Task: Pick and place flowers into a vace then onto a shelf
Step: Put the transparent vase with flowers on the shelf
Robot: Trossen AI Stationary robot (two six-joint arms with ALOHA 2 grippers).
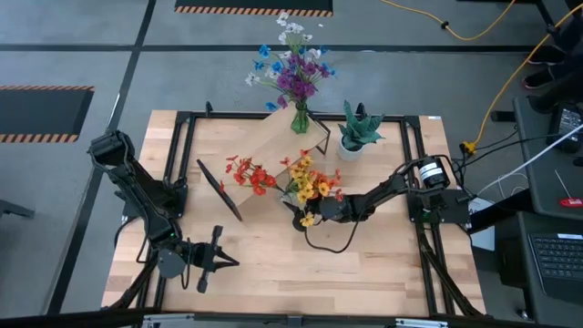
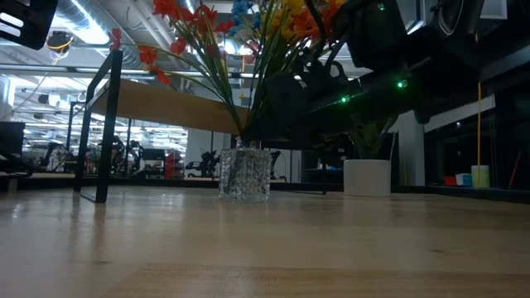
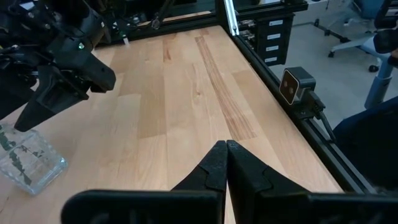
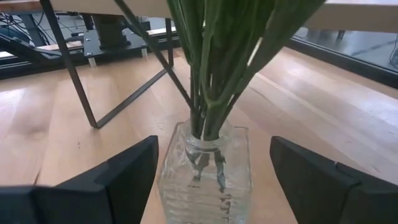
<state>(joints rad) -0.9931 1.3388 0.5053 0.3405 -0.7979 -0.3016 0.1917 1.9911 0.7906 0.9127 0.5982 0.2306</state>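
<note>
The right gripper [image 1: 304, 217] has its fingers wide apart, one on each side of the glass vase [image 4: 205, 171], with a small gap on both sides. The flowers [image 1: 305, 182] rise between the fingers and lean over the shelf [image 1: 273, 155] at 12 o'clock. Its black legs [image 4: 81, 74] stand close behind the vase. The table [image 1: 364, 264] is bare at 6 o'clock.

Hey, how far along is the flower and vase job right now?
Done: the flowers stand in the glass vase on the table, and another bouquet sits on the shelf. In hand: the right gripper is open around the vase, not closed. Left: gripping and lifting it onto the shelf. The left gripper waits shut.
</note>
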